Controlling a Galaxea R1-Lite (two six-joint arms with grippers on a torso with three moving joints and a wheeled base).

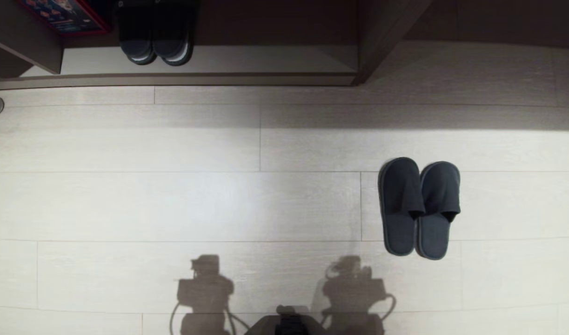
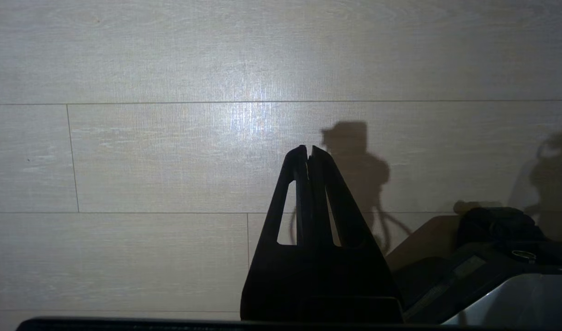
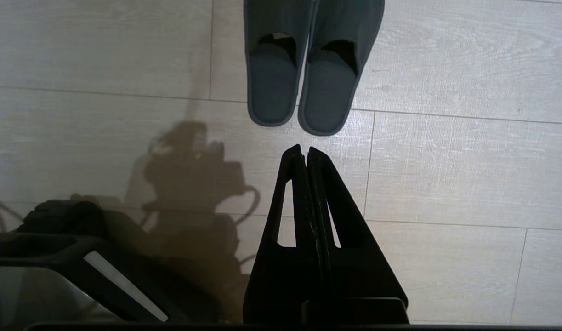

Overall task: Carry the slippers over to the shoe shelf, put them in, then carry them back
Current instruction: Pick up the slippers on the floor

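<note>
The dark grey slippers (image 1: 420, 207) lie side by side on the pale plank floor at the right of the head view, toes pointing toward the shoe shelf (image 1: 247, 63) along the far wall. In the right wrist view the slippers (image 3: 308, 64) lie just beyond my right gripper (image 3: 305, 149), which is shut, holds nothing and hangs above the floor short of their heels. My left gripper (image 2: 307, 149) is shut too, over bare floor with nothing near it. Neither arm appears in the head view; only their shadows fall on the floor.
A chunkier black pair of slippers with white-edged soles (image 1: 156, 44) stands in the shelf's left part, beside a red-edged box (image 1: 63, 16). A dark upright panel (image 1: 382, 37) bounds the shelf on the right. My base (image 1: 291, 323) shows at the bottom edge.
</note>
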